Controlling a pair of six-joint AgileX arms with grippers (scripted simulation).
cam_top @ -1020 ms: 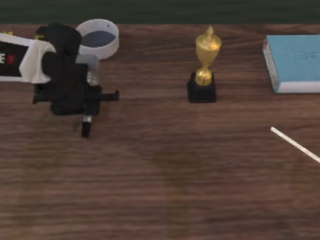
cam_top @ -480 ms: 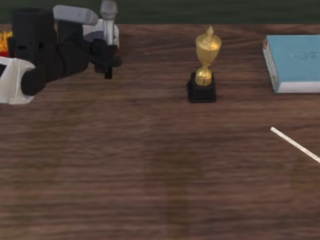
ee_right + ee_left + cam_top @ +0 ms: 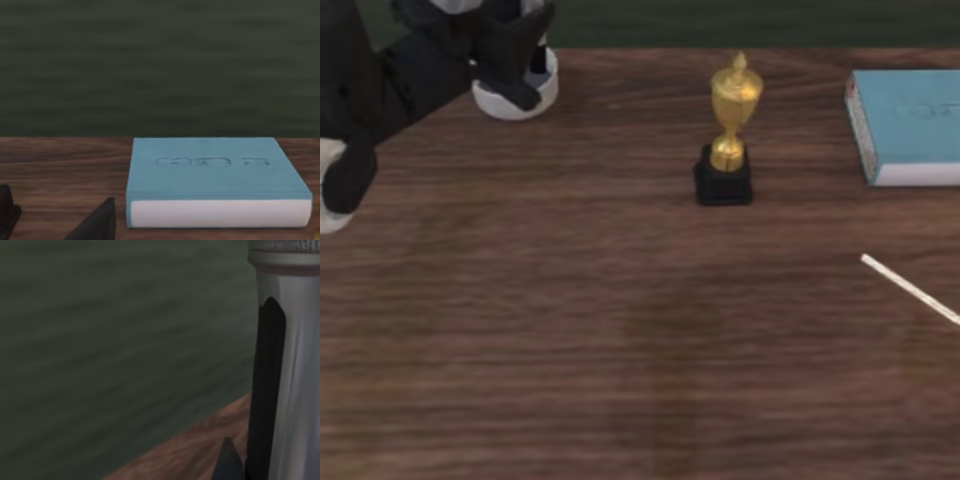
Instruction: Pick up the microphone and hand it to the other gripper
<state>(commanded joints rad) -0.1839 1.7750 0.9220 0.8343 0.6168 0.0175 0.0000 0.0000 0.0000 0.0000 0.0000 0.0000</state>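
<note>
Here the left hand (image 3: 515, 45) hangs above the far left corner of the wooden surface (image 3: 640, 340), its dark arm slanting in from the left edge of the top view. It overlaps a white round dish (image 3: 520, 95) that sits at the far edge, hiding most of it. From above, the hand's fingers are a black mass and the gap between them cannot be made out. In the left wrist view the microphone (image 3: 285, 365) fills the frame close up: a silver-grey barrel with a long black strip down it, standing upright against the dark green backdrop, with a black fingertip (image 3: 229, 460) just beside its lower part. The microphone is raised off the surface and the hand appears clamped on it, though the actual contact lies outside that view.

A gold trophy (image 3: 730, 130) on a black base stands upright near the far middle, well apart from the left hand. A blue book (image 3: 908, 125) lies flat at the far right, and a thin white stick (image 3: 910, 290) lies at an angle by the right edge.

The right hand (image 3: 55, 220) stays off the top view; its own camera shows two black fingertips spread apart, near the book, holding nothing.
</note>
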